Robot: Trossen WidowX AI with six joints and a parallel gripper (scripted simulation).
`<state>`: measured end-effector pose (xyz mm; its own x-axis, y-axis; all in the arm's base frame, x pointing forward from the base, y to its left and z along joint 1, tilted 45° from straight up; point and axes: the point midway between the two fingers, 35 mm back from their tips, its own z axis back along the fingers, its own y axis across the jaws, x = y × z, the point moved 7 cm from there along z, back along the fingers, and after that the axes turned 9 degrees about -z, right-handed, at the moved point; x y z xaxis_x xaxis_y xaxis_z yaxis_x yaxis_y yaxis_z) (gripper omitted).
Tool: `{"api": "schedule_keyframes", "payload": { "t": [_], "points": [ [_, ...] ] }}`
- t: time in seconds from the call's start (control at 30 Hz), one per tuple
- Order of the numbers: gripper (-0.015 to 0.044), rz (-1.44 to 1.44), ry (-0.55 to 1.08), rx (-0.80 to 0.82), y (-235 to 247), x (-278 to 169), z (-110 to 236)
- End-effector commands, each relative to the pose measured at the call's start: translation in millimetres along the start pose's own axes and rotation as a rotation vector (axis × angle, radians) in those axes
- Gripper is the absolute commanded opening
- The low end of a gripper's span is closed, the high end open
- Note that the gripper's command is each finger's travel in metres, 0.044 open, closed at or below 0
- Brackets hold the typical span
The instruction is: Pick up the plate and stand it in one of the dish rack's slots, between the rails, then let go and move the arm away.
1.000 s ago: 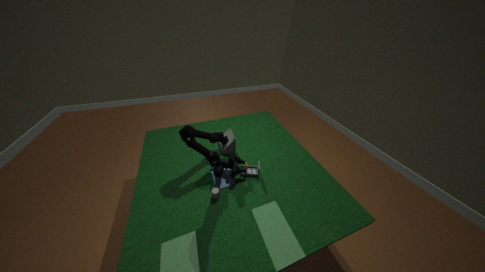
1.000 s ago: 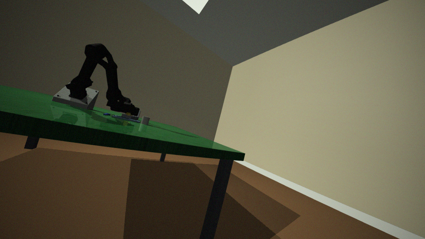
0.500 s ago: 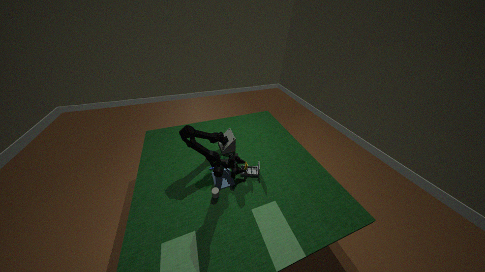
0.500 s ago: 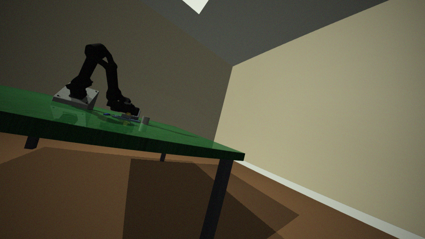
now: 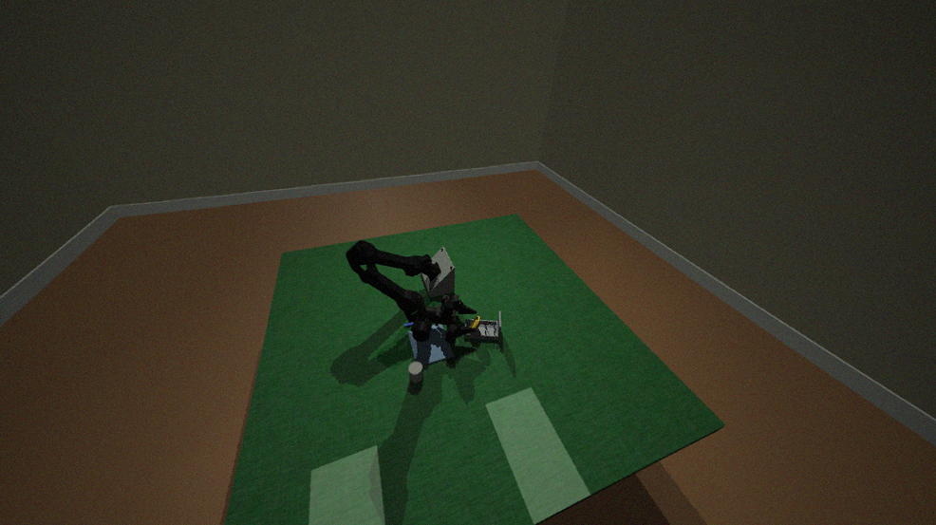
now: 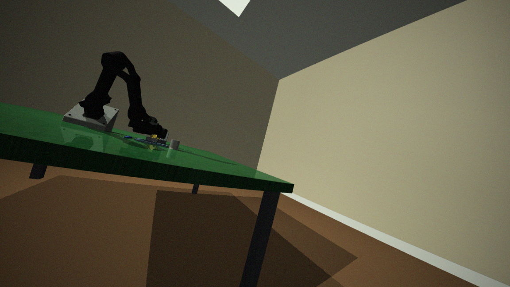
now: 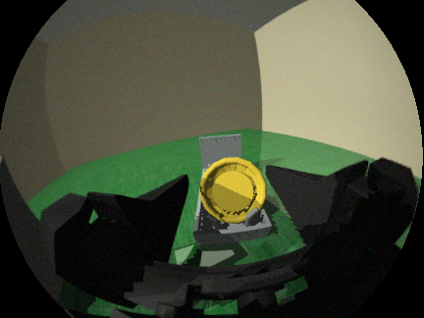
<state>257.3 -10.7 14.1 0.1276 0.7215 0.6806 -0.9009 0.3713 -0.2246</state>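
We see the yellow plate [image 7: 232, 192] standing on edge in the grey dish rack [image 7: 257, 229], its face turned toward the wrist camera and its lower rim down between the rack's rails. The gripper [image 7: 226, 205] is spread wide, one dark finger [image 7: 140, 222] on either side of the plate with green table showing in the gaps, so it pinches nothing. From the top view we find the black arm [image 5: 389, 280] folded over from its grey base [image 5: 445, 265], reaching down to the dish rack near the middle of the green table [image 5: 606, 393], where a speck of yellow marks the plate just under the gripper. A small pale cylinder [image 5: 415, 371] stands close by on the table, apart from the rack, and a light blue flat object [image 5: 430, 350] lies beneath the arm; we cannot tell what it is. In the exterior view the arm arches above the table edge, its gripper low over the rack beside the grey cylinder.
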Motion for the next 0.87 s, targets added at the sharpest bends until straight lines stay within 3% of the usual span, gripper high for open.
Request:
{"api": "schedule_keyframes", "payload": {
  "t": [0.0,0.2,0.43,0.83],
  "points": [
    [0.0400,-0.003,0.007,0.007,-2,32,1],
    [0.0400,-0.030,-0.004,0.012,10,108,9],
    [0.0400,-0.048,0.009,0.016,9,112,7],
    [0.0400,-0.332,0.286,0.052,20,131,0]
  ]
}}
